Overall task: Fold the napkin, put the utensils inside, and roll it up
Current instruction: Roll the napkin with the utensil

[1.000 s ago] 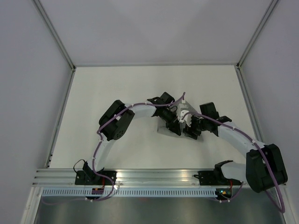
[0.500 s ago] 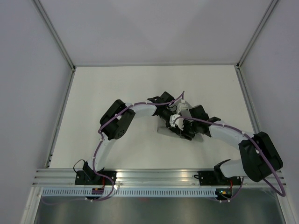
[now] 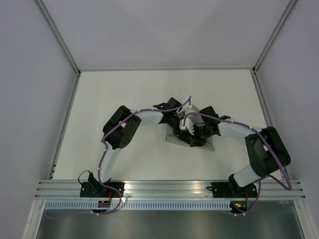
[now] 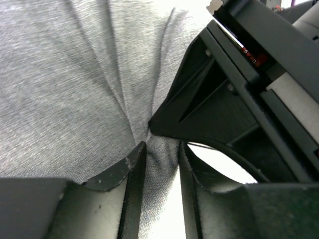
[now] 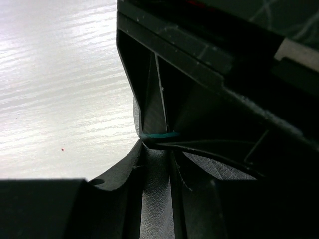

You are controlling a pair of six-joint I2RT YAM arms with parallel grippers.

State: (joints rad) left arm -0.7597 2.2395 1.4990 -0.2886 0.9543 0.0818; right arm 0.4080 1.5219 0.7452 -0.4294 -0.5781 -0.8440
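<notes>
the two arms meet nose to nose over the white table. the left gripper is opening at a puckered fold of the grey napkin — cloth spreading out ahead of its fingers. the right gripper pinches the same cloth, with a sliver of teal utensil just beyond its tips.

Overhead: I get even, soft light; white bench bright, only faint shadows under the arms.
Left wrist: napkin weave crisp and well lit; left tool soft near the lens; bench blown out white.
Right wrist: mostly dark; right tool murky, glare streaks across the bench.
</notes>
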